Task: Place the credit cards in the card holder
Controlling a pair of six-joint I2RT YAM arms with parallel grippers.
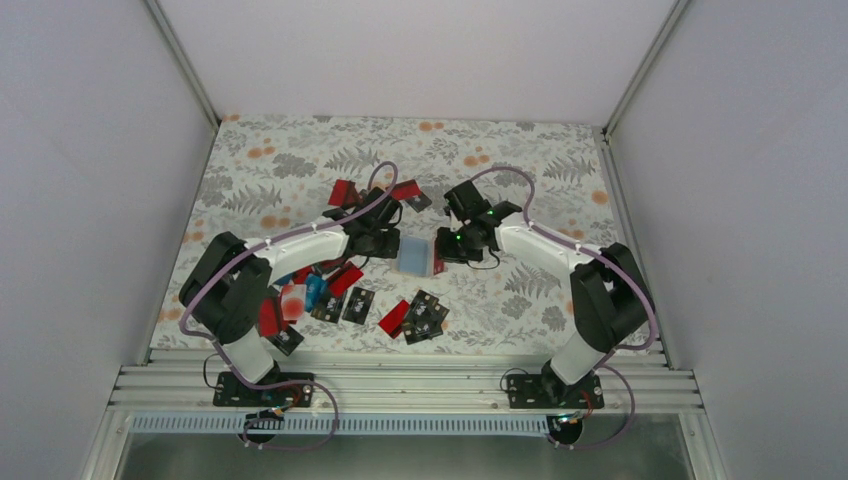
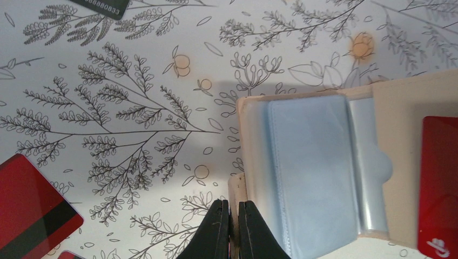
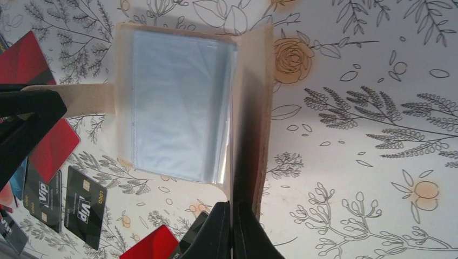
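The card holder (image 1: 415, 255) lies open in the table's middle, grey-blue pockets up (image 2: 313, 172). My left gripper (image 2: 234, 216) is shut on the tan tab at its left edge. My right gripper (image 3: 233, 226) is shut on the tan cover flap (image 3: 254, 108), which stands upright beside the pockets (image 3: 178, 108). The left gripper (image 3: 21, 124) shows in the right wrist view, holding the tab. The credit cards lie scattered: red ones (image 1: 343, 192) (image 1: 394, 318) and black ones (image 1: 358, 303) (image 1: 425, 315). A red card (image 2: 440, 183) shows against the tan flap.
More cards lie under the left arm (image 1: 300, 295), red, black and blue. A red card with a black stripe (image 2: 32, 210) lies left of the left gripper. Black VIP cards (image 3: 85, 208) and red cards (image 3: 51, 148) lie near the holder. Floral cloth (image 1: 520, 160) covers the table; walls enclose it.
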